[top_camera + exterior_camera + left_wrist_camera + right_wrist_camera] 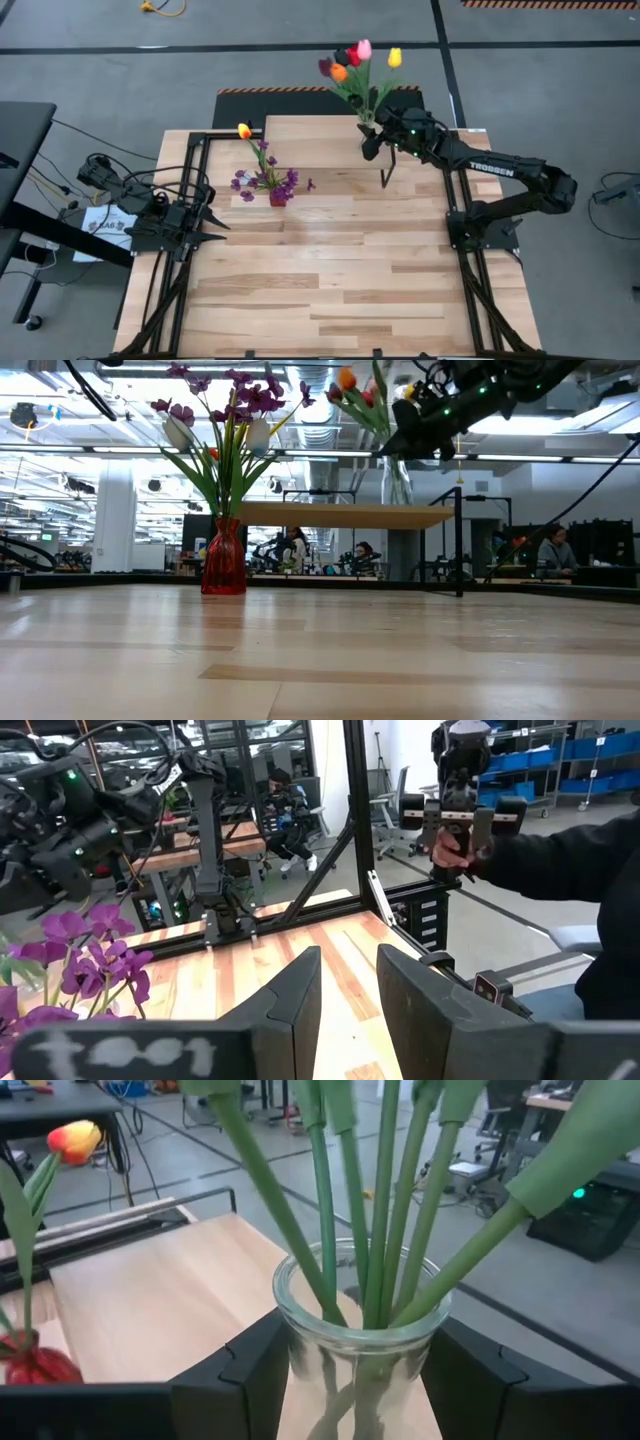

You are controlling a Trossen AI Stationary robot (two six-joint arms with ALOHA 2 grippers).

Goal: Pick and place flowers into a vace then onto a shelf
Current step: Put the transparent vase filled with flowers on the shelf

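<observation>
shelf [300, 128]: glass vase [358, 1342] of flowers [358, 62] | right pincer [355, 1370]: clamped on vase | left pincer [348, 990]: slightly apart, empty

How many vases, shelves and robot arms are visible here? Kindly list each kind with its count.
Vases: 2, the red vase on the table and the clear glass vase of tulips between the right gripper fingers
Shelves: 1, the shelf
Robot arms: 2
Total: 5
</observation>
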